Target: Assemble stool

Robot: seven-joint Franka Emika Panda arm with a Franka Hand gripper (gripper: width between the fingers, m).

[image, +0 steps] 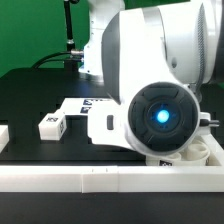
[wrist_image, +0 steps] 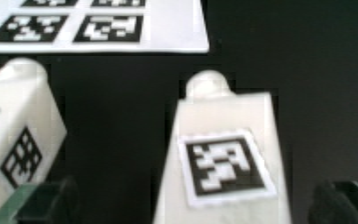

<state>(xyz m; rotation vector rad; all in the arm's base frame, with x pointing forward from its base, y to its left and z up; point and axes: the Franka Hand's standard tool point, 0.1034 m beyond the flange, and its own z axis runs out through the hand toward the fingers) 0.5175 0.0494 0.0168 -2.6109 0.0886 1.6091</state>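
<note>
1. gripper (wrist_image: 194,205): the two dark fingers (wrist_image: 44,204) stand wide apart and hold nothing. only their tips show in the wrist view.
2. central leg (wrist_image: 220,145): a white block leg of the stool lies on the black table (wrist_image: 131,90), square tag upward, between the fingers. a gap shows on each side, so no contact is judged yet.
3. second leg (wrist_image: 16,130): a like tagged block lies just beside the central leg, apart from it and very near one finger.
4. marker board (wrist_image: 176,30): a flat white sheet of tags beyond the narrow ends of both legs.
5. exterior view: the arm (image: 150,70) fills the frame and hides the gripper. a lone leg (image: 52,124) sits on the exterior view's left, near the board. whether it is one of the two above cannot be told. a white rail (image: 60,178) runs along the near edge. a curved white part (image: 200,152) may be the seat disc, but it is mostly hidden.
6. step judged: lining up to grasp the central leg. the legs lie loose, so assembly is at an early stage.
7. risks:
   - the finger near the second leg may land on it or shove it while descending.
   - the central leg lies slightly askew to the jaws, so closing may twist it or pinch a corner.
   - a shallow grip may let the smooth block slip on lifting.
</note>
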